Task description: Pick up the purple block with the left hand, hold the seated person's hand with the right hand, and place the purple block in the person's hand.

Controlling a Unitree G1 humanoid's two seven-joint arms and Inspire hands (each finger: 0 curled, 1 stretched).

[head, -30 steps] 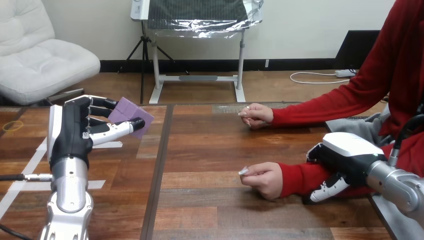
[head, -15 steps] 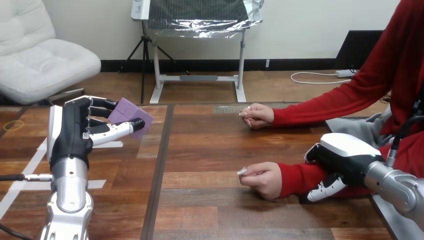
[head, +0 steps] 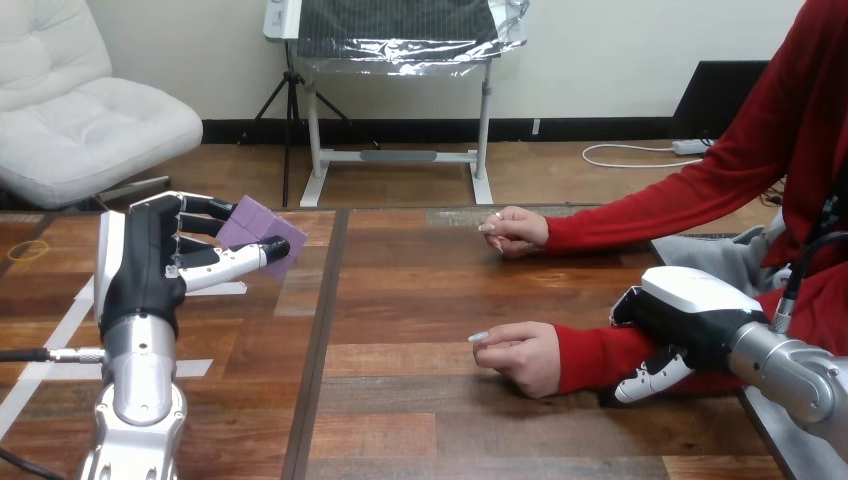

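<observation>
Plainly, from the head view, our left hand (head: 150,265) stands upright at nine o'clock, pinching the purple block (head: 255,225) between thumb and fingers, lifted off the desk (head: 420,300). The pinch seems to catch the block near one edge, so it could twist loose on the long carry toward four o'clock. Our right hand (head: 690,320) lies over the red sleeve at three o'clock of the person's nearer hand (head: 525,355), on the forearm, not the hand; we cannot tell whether it grips. If it does not, the arm may shift as we arrive. That nearer hand rests loosely closed on the desk, so a released block would likely tumble off. The person's other hand (head: 515,230) rests at twelve o'clock of it, well apart.
</observation>
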